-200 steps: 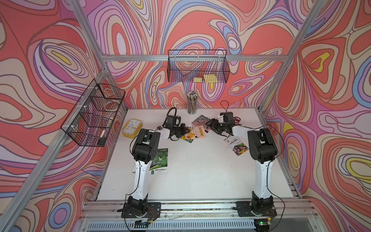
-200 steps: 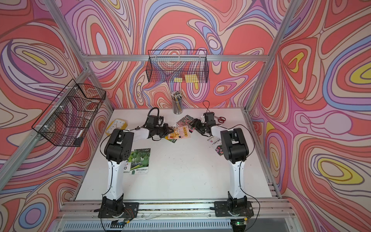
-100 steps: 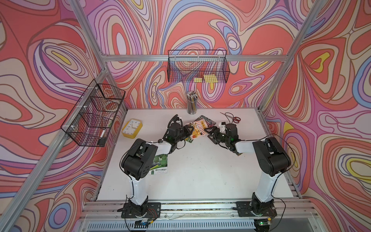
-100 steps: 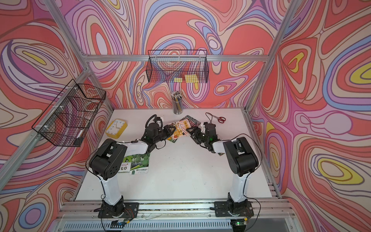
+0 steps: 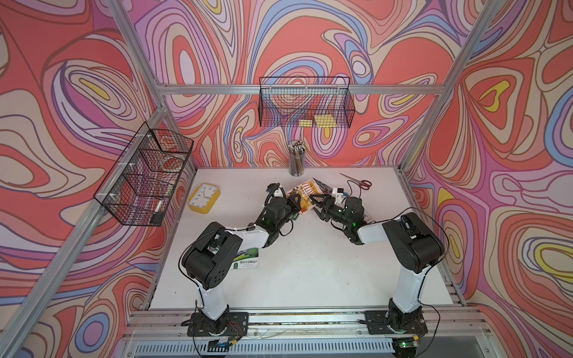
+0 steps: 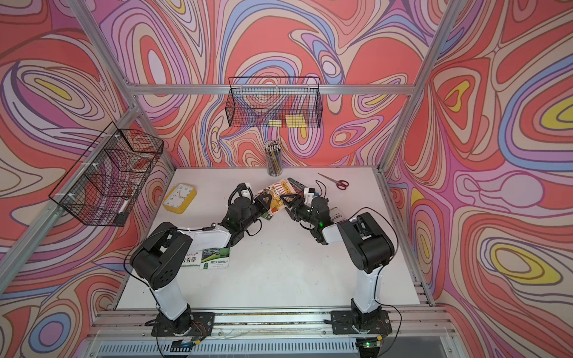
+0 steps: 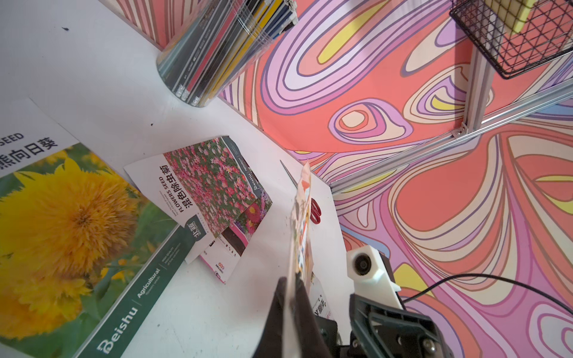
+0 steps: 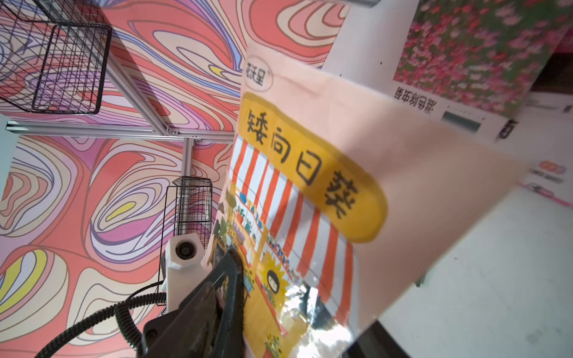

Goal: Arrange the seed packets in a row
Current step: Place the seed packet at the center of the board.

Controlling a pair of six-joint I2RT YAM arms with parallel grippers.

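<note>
My left pincer (image 7: pixel 290 280) is pinching the striped shopfront packet (image 5: pixel 307 193) near a corner, holding it clear of the worktop (image 5: pixel 310 266) and tilted up. My right pincer (image 5: pixel 314 203) is spread just beside the packet's far edge; can't tell if it touches. Under my left pincer the sunflower packet (image 7: pixel 68 223) and pink-flower packet (image 7: pixel 210 186) lie flat, edges overlapping. The pencil cup (image 5: pixel 296 161) is beyond them at the back wall. There are two more packets (image 6: pixel 214 257) behind, by my left elbow. Bare worktop runs behind both pincers, between the arms.
</note>
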